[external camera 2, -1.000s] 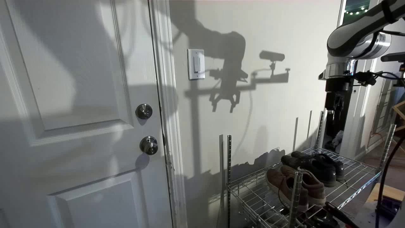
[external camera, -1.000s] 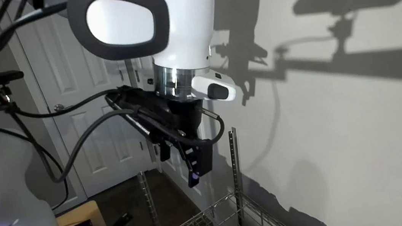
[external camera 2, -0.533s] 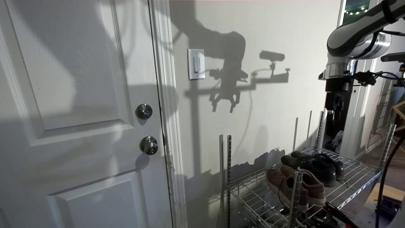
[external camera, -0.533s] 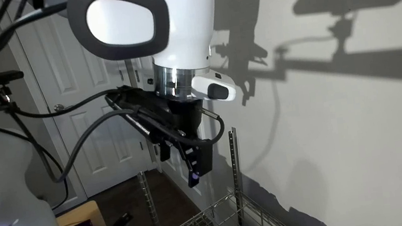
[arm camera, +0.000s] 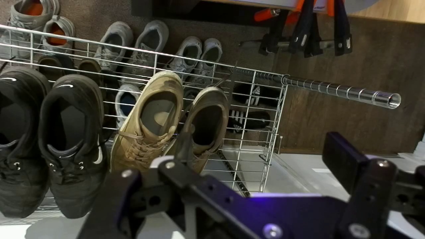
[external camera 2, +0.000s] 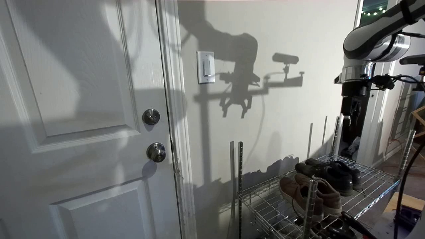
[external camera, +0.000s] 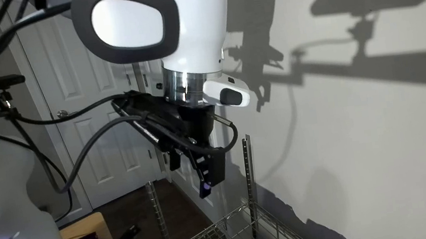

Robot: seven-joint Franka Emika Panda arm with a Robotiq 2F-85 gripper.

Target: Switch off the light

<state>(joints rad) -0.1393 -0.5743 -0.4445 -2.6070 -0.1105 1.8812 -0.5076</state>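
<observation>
The light switch [external camera 2: 206, 67] is a white rectangular wall plate with a tall rocker, seen in an exterior view beside the door frame. It does not show in the wrist view. No lamp is in view; strong light casts the arm's dark shadow [external camera 2: 244, 66] on the wall. My gripper [arm camera: 264, 152] is black, open and empty, with its fingers wide apart. It points down above the shoe rack, well away from the switch, and also shows in both exterior views [external camera: 190, 177] [external camera 2: 347, 122].
A wire shoe rack [external camera 2: 265, 215] with upright metal posts stands along the wall below; brown shoes [external camera 2: 318, 191] and black shoes [external camera 2: 332, 176] sit on it. A white door [external camera 2: 83, 166] with a metal knob [external camera 2: 156, 152] is left of the switch. Black cables [external camera: 90, 146] loop around the arm.
</observation>
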